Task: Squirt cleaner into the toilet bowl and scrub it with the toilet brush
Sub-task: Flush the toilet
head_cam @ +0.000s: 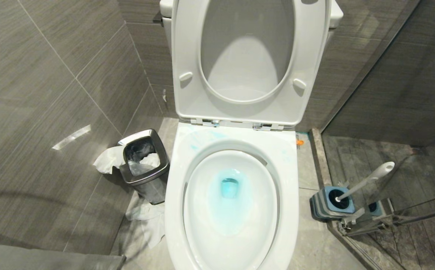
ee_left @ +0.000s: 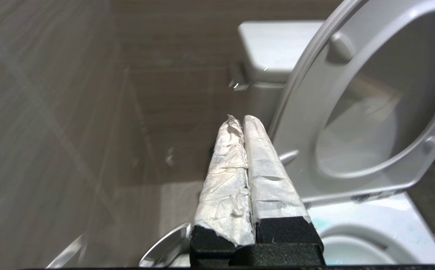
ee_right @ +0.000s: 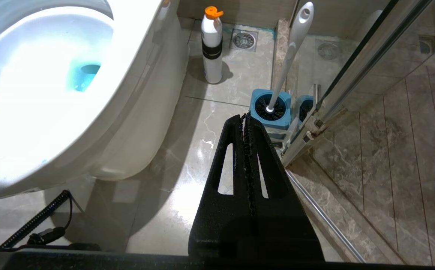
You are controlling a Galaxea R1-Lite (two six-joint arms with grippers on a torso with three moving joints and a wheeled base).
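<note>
You have a square steel waste bin lined with a bag, crumpled tissue just beside it on the floor. A white bottle with an orange cap stands near a floor drain.

No legible text, brand, number or sign found anywhere in view. The white bottle with the orange cap, standing on the floor well beyond the right gripper, carries a black band, but no lettering can be made out on it. The toilet bowl, the toilet brush with its holder, and the steel waste bin show no readable markings.
</note>
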